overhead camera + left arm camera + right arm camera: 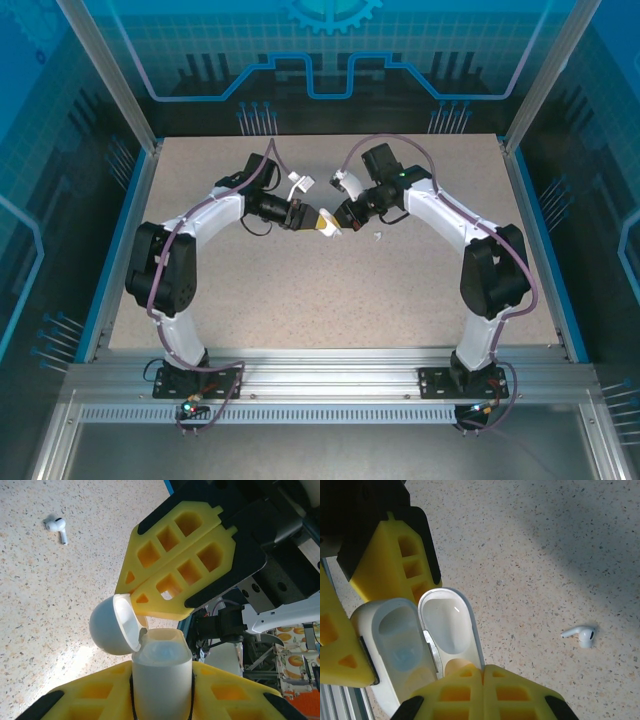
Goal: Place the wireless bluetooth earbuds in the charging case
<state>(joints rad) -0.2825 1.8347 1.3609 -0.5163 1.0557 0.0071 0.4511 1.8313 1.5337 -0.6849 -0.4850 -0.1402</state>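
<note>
The white charging case (162, 655) is held upright in my left gripper (161, 680), whose yellow fingers are shut on its body. Its lid (115, 627) hangs open to the right and the wells inside look empty. My right gripper (484, 669) is shut, its fingertips touching the rim of the open lid (451, 625). From above, the two grippers (303, 217) (340, 215) meet over the middle of the table, the case (325, 226) between them. One white earbud (378, 237) lies on the table just right of the case, seen also as the earbud (56, 526) and the earbud (581, 635).
The speckled beige table (300, 300) is bounded by blue rails at the left and right and an aluminium frame at the near edge. Cable loops arch over both wrists behind the grippers.
</note>
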